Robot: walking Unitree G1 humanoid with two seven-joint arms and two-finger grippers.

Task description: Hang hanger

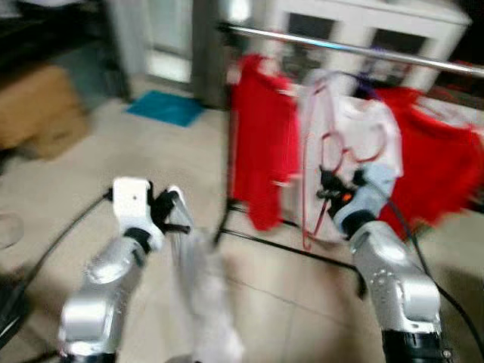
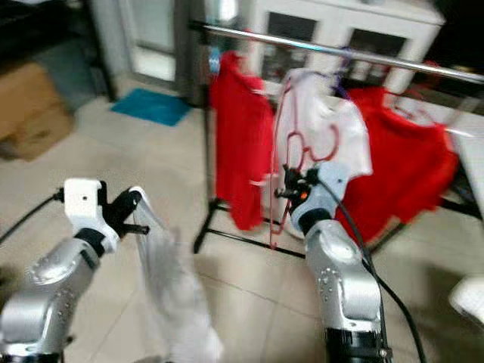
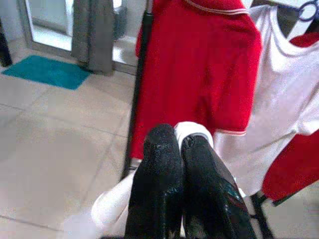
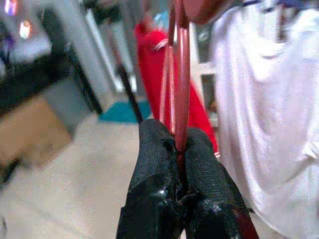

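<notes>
Gripping the red hanger (image 1: 321,181) — upright, long axis vertical — right tool (image 4: 180,149).

The left arm extends forward and low, wrist raised. The left gripper (image 3: 179,149) has both black fingers pressed together, pinching white fabric (image 1: 200,287) that hangs below it. The right arm reaches forward and upward, elbow bent, wrist angled toward the rail. The right gripper (image 4: 177,144) has its fingers clamped against each other on the red hanger (image 4: 179,74), held upright between the pads
</notes>
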